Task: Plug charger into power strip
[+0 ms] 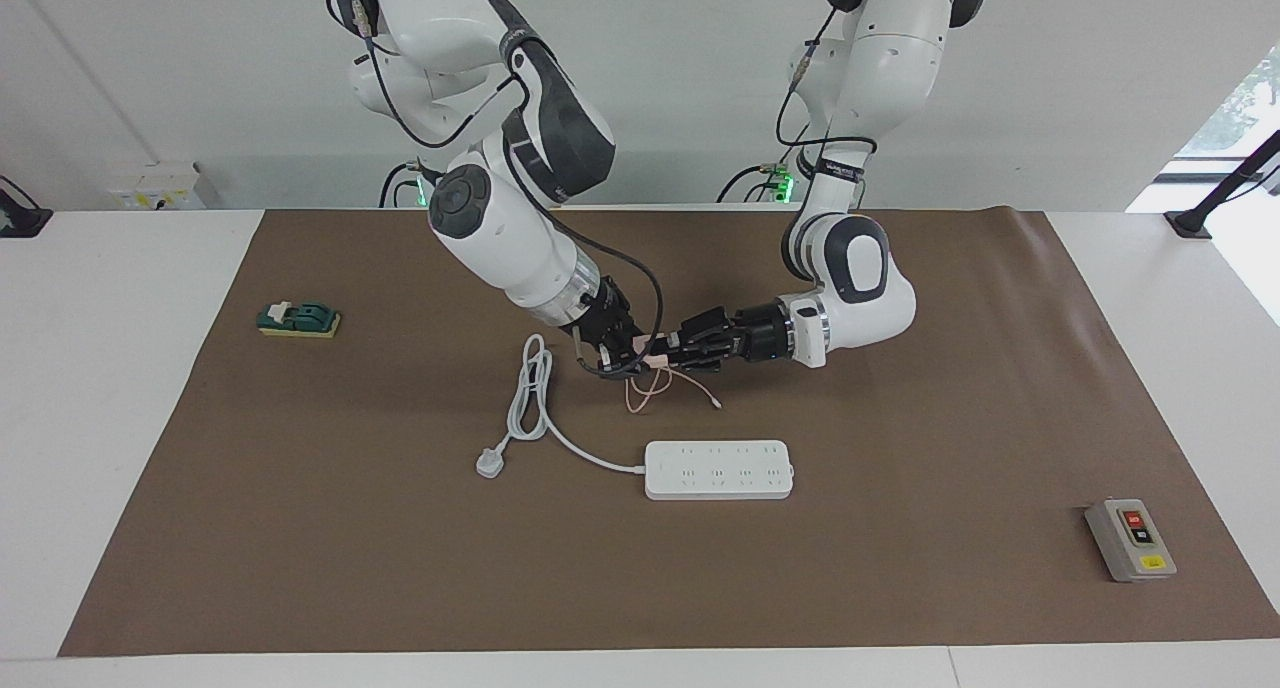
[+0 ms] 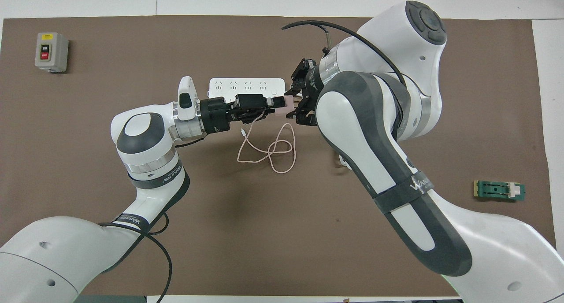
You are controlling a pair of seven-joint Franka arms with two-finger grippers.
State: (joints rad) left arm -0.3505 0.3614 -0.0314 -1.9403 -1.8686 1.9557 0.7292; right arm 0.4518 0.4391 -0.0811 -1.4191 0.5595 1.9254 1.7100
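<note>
The pale pink charger (image 1: 657, 360) is held in the air between both grippers, over the mat nearer to the robots than the power strip (image 1: 718, 469). It also shows in the overhead view (image 2: 286, 105). My left gripper (image 1: 683, 356) is shut on the charger, reaching level from the left arm's end. My right gripper (image 1: 625, 356) meets the charger from the other end. The thin pink cable (image 1: 648, 390) hangs down in loops onto the mat (image 2: 269, 151). The white power strip (image 2: 229, 85) lies flat, sockets up, partly covered by my left gripper (image 2: 276, 105) in the overhead view.
The strip's thick white cord (image 1: 530, 388) and white plug (image 1: 489, 463) lie toward the right arm's end. A grey box with red and black buttons (image 1: 1130, 540) sits far from the robots at the left arm's end. A green block (image 1: 298, 319) sits at the right arm's end.
</note>
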